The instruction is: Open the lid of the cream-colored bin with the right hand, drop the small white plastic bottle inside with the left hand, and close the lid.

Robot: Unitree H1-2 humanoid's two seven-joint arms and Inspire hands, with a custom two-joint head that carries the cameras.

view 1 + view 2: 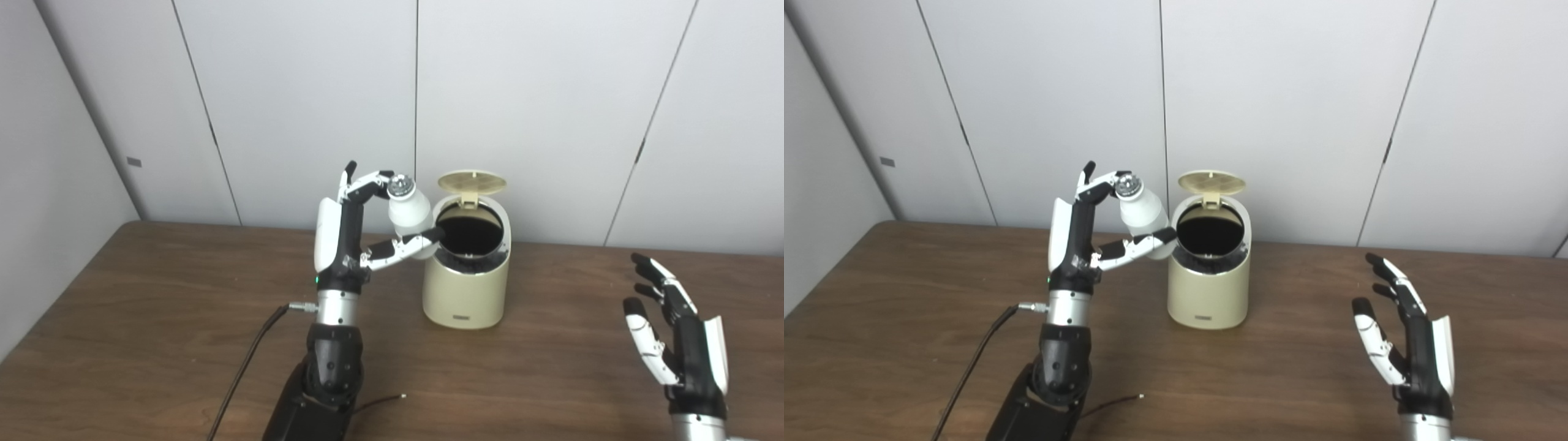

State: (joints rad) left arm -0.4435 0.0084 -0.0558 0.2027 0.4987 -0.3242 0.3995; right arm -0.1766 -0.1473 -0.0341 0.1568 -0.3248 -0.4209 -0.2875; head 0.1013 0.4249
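Left eye view: a brown wood-grain table [153, 318] meets pale grey wall panels [306, 92] behind the cream bin [465, 288]. The left hand [361, 229], raised just left of the bin, pinches the small white bottle [409, 211] between fingers and thumb, tilted beside the bin's dark mouth. The bin's lid [472, 182] stands open at the back. The right hand [1402, 343], well right of the bin, is spread and holds nothing. Only the right eye view shows a further wall panel seam at its right edge.

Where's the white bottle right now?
The white bottle is held in the left hand, raised off the table beside the open bin's left rim, not yet inside.
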